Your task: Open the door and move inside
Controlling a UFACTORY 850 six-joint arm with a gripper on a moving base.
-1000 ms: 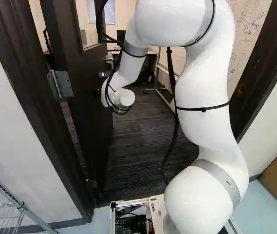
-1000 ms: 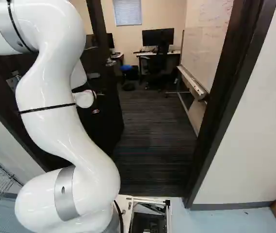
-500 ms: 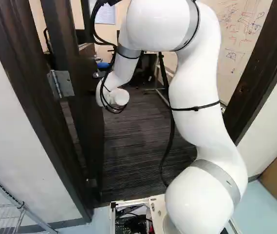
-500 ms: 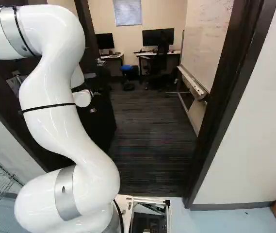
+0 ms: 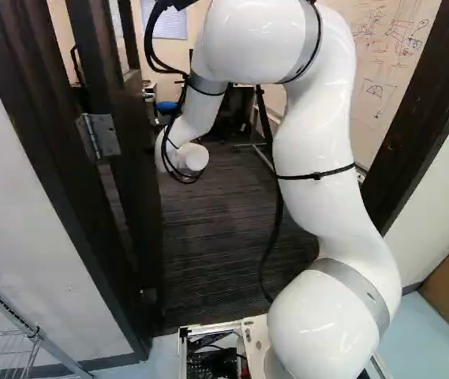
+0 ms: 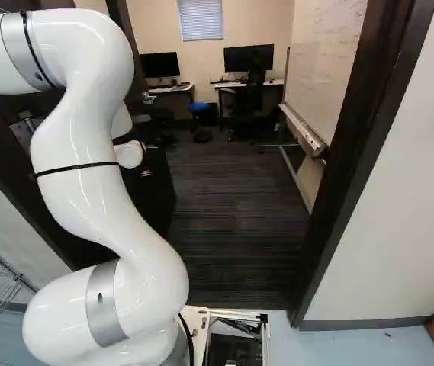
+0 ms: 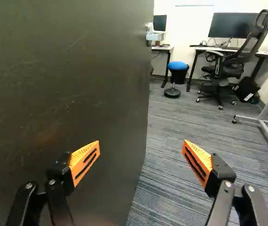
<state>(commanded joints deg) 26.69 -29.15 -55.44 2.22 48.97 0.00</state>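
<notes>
Left base view: saw the dark door (image 5: 139,181) swung inward along the left of the doorway on a metal hinge (image 5: 98,136), the white arm (image 5: 311,142) bent up and forward beside it, and a whiteboard (image 5: 382,75) far right. Right base view: saw the door again at left, partly behind the arm, and two monitors on desks at the far wall. Wrist view: found the gripper (image 7: 141,143) with fingers spread wide, one before the door's face, the other over carpet (image 7: 171,169); could not tell of contact. Saw beyond the door's edge a blue-topped stool (image 7: 177,66) and a black office chair (image 7: 232,66).
</notes>
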